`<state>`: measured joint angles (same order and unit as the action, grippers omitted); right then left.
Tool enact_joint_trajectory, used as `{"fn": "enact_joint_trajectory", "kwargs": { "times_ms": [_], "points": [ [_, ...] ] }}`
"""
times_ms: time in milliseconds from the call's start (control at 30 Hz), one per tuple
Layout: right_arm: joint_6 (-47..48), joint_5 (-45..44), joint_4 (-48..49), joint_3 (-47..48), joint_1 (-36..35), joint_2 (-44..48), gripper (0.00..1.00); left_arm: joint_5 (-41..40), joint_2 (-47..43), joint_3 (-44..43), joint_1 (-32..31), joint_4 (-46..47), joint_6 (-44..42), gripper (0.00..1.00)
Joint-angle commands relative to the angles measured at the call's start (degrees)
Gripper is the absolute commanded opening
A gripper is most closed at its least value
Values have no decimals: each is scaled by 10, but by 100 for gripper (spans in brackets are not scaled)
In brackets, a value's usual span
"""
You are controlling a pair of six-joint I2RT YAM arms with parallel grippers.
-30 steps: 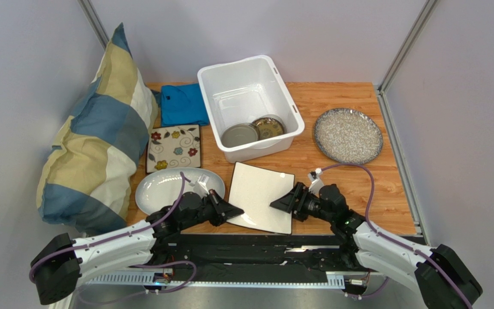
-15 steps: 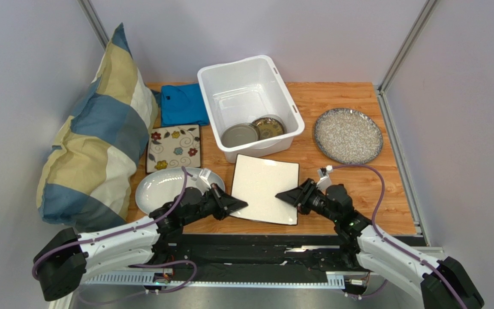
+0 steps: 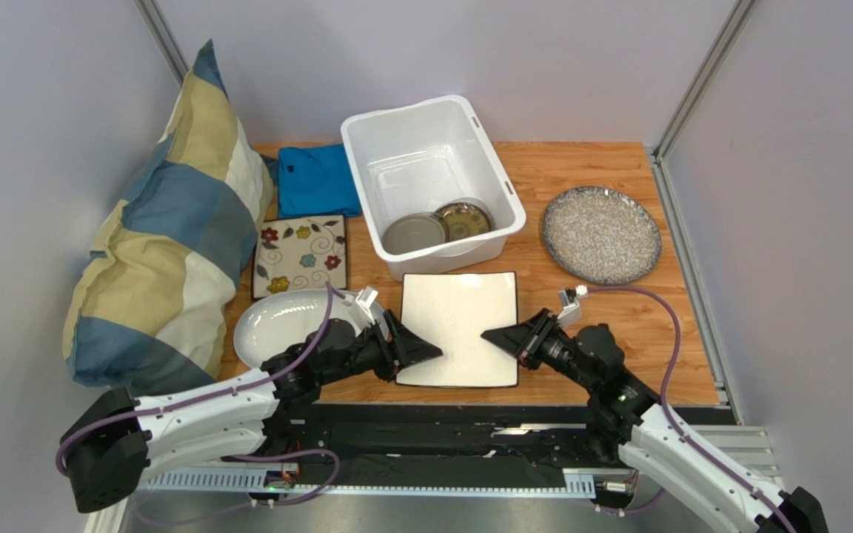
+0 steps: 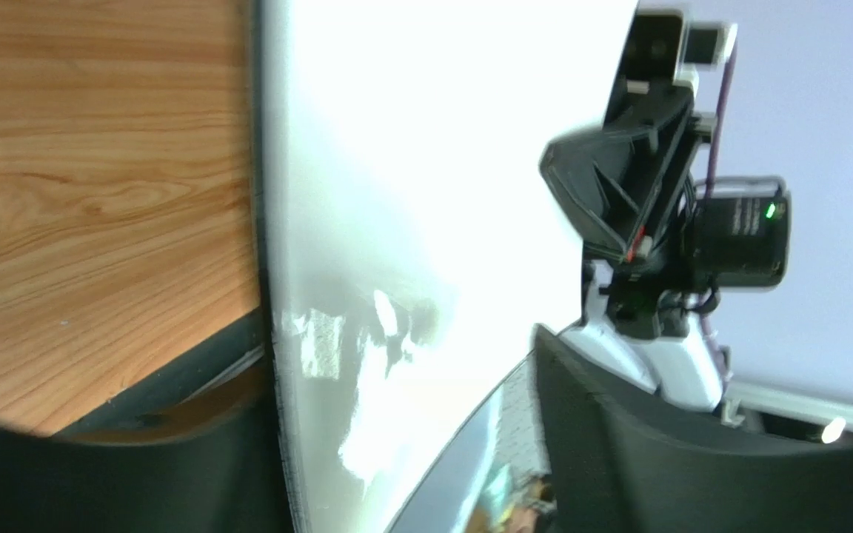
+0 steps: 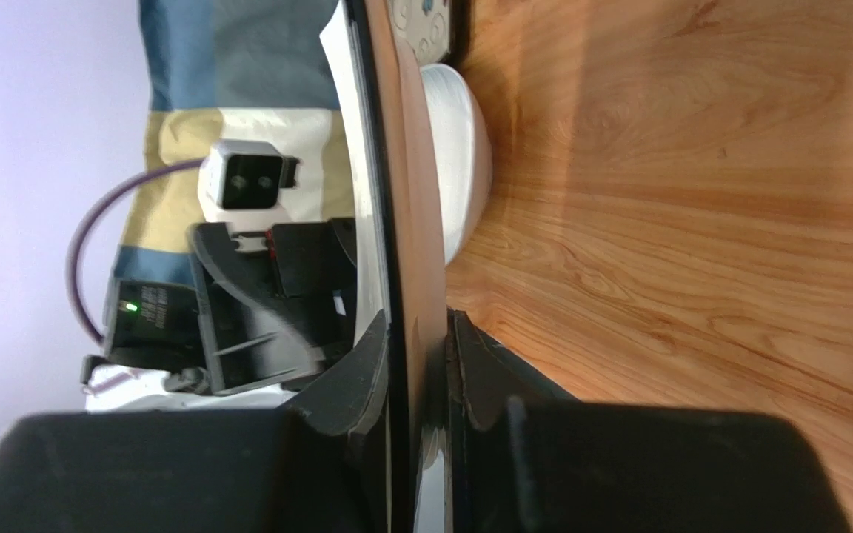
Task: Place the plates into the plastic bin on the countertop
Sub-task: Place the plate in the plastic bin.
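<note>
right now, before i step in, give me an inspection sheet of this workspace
surface: orange-brown wood-grain countertop
job's things: plain white square plate gripped at its right edge; deep white plastic bin holds two small round plates; grey-speckled round plate, floral square plate, white oval platter outside the bin
clutter: folded blue cloth, striped pillow
grippers: left gripper opening, right gripper shut on the square plate
cables: purple cable on each arm
surroundings: grey walls

Bright, even overhead light, soft shadows — blown-out glare on the white square plate [image 4: 398,167], blurred close-up wrist views.
</note>
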<state>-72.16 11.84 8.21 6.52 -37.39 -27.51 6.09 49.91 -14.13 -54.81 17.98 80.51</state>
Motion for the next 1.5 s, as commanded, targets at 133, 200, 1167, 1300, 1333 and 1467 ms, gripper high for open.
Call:
{"fn": "enact_joint_trajectory", "kwargs": {
  "times_ms": [133,200,1167,1300,1333,1467],
  "points": [
    [120,-9,-156,150,17,60,0,17,-71,-127,15,-128,-139,99],
    [141,8,-182,182,45,48,0,16,-105,-140,35,-168,-161,99],
    [212,184,15,721,215,-610,0,166,-10,-454,440,-533,-542,100],
    [235,187,-7,830,214,-750,0,119,-3,-463,443,-551,-585,100],
    [240,186,-10,863,212,-767,0,114,-1,-463,444,-552,-590,100],
    [277,168,-63,934,203,-839,0,89,5,-467,448,-555,-612,100]
  ]
}}
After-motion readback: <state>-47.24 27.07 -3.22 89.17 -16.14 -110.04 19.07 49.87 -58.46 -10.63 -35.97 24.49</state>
